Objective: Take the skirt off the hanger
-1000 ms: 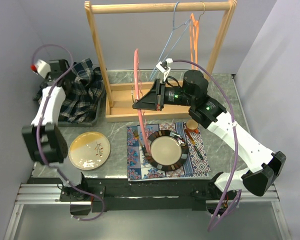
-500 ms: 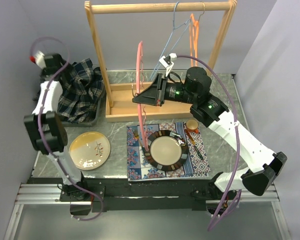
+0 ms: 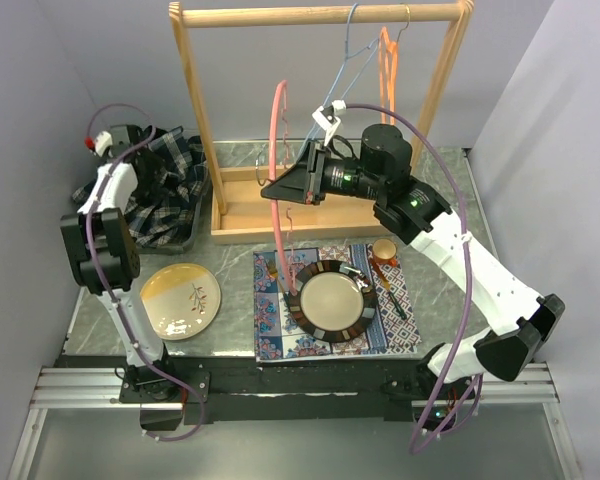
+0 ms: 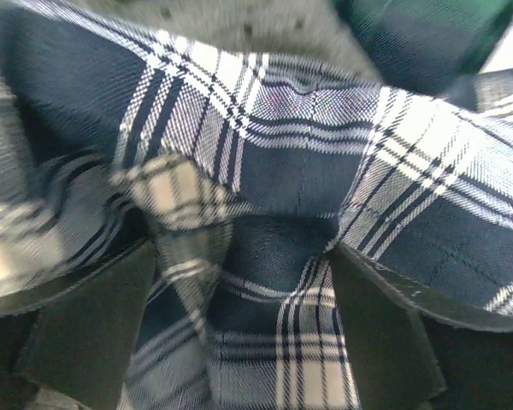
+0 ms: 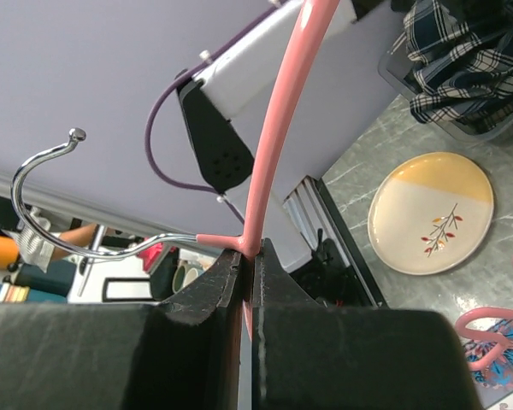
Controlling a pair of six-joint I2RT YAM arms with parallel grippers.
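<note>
Right gripper [image 5: 248, 256] is pinched tight on the pink hanger [image 5: 278, 145] beside its metal hook [image 5: 30, 175], holding it upright above the table's centre. My left gripper [image 4: 239, 282] stands spread over the plaid skirt [image 3: 175, 190], heaped in the grey bin [image 3: 155, 243] at ten o'clock, well apart from the hanger.

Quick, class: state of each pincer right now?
Left pincer: open, over the navy-and-white plaid fabric skirt.
Right pincer: closed on the pink plastic hanger.
</note>
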